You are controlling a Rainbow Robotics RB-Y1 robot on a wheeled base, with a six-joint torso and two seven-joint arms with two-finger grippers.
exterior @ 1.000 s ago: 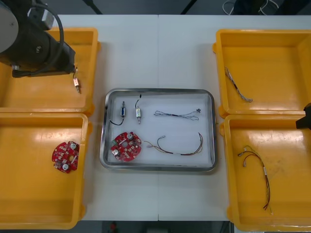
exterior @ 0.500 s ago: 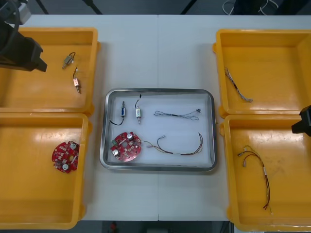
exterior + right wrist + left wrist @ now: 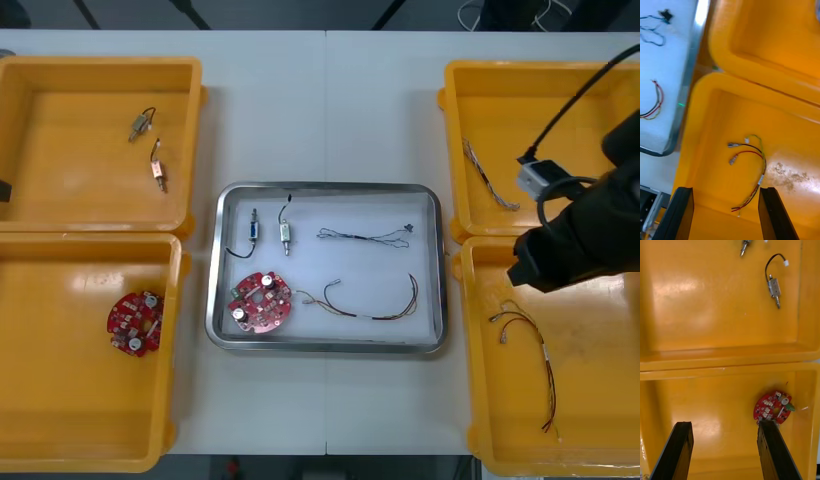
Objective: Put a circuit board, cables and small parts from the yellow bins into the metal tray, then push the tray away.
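Right wrist view: the right gripper [image 3: 727, 214] hangs over the near right bin [image 3: 790, 123] with its two black fingers [image 3: 679, 213] standing wide apart, nothing between them and nothing touching them. On the bin's floor below lies a red and yellow cable [image 3: 752, 165] with small plugs at one end, and its other end shows between the two fingers. In the front view the right arm [image 3: 585, 225] reaches in from the right across the seam between that bin and the far right bin [image 3: 560, 120], which holds a twisted cable [image 3: 488, 178]. The left gripper [image 3: 728, 452] is likewise spread and empty, above the near left bin [image 3: 696, 401]. A red circuit board [image 3: 773, 407] lies there at the tip of one finger; whether the two touch cannot be told. Beyond it, the far left bin [image 3: 715, 296] holds small metal parts [image 3: 774, 288], each with a short wire. The metal tray [image 3: 325, 187] sits in the middle of the table [image 3: 330, 100] between the bins, white inside. In it are a second circuit board [image 3: 260, 300] at its near left corner and a second red and yellow cable [image 3: 370, 300] just beside that board. It also holds a thin dark cable [image 3: 365, 236] and two more metal parts [image 3: 285, 235] along the far side.
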